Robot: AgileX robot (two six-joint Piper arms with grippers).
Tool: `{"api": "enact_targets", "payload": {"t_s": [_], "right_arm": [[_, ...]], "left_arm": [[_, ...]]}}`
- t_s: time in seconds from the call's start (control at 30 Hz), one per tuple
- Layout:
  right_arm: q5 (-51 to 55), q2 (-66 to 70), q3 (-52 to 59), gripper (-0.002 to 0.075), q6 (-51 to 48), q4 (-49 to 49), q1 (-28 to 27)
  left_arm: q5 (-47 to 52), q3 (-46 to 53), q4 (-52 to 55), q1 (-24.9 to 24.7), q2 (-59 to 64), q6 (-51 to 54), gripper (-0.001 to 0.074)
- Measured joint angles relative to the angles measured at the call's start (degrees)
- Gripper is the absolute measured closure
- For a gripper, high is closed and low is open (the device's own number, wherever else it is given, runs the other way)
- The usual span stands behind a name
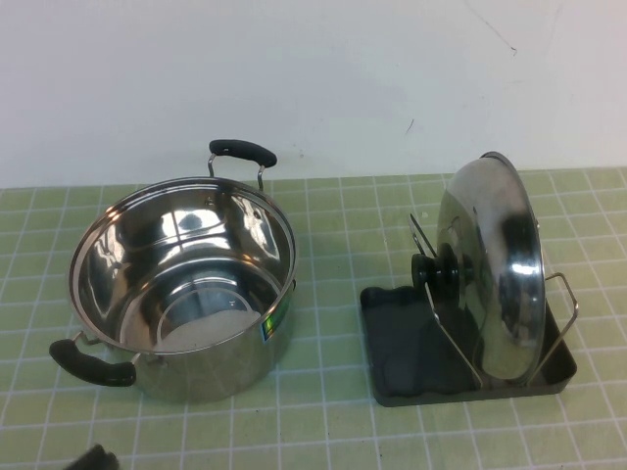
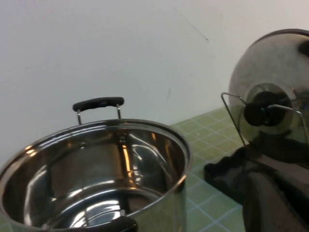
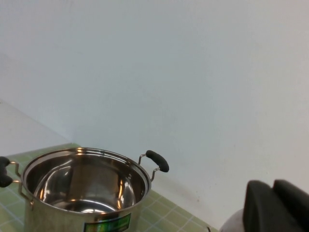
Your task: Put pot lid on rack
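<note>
Pot lid (image 1: pixel 495 264) upright in rack (image 1: pixel 397 343); rigid, slippery steel, take by black knob (image 1: pixel 436 272). Left claw (image 2: pixel 275 203), right claw (image 3: pixel 275 208): both shut, empty.

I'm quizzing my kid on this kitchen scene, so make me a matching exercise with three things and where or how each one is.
Things:
1. pot lid
2. pot
3. rack

States:
A. open and empty, on the table's left
B. dark tray holding something between wire loops
C. standing on edge, knob toward the pot

Pairs: 1-C, 2-A, 3-B. The right end effector shows only in its wrist view.
</note>
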Motion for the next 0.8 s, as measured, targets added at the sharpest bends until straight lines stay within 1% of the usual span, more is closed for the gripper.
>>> {"api": "enact_targets", "payload": {"t_s": [0.17,0.33,0.43,0.57,0.7,0.77,0.8], "right_arm": [[-1.3,0.0,0.0,0.0695,0.8,0.5,0.0],[-12.6,0.0,2.7,0.0695,2.0,1.8,0.1],[-17.9,-0.2,7.4,0.0695,2.6,2.3,0.1],[-23.8,-3.8,12.5,0.0695,2.2,2.3,0.0],[-25.9,-10.0,13.7,0.0695,0.7,1.0,-3.1],[-26.2,-12.3,13.7,0.0695,2.3,-3.7,-5.6],[-26.3,-13.4,13.7,0.0695,4.8,-7.6,-7.2]], "left_arm": [[-5.6,0.0,0.4,0.0,0.0,0.1,0.0736],[-9.3,0.0,0.6,0.0,0.0,0.1,0.0736],[-10.8,0.0,0.7,0.0,0.0,0.1,0.0736],[-11.0,0.0,1.0,0.0,0.0,0.1,0.0736],[-11.2,0.0,1.0,0.0,0.0,0.1,0.0736],[-11.2,0.0,1.0,0.0,0.0,0.1,0.0736],[-11.2,0.0,1.0,0.0,0.0,0.1,0.0736]]}}
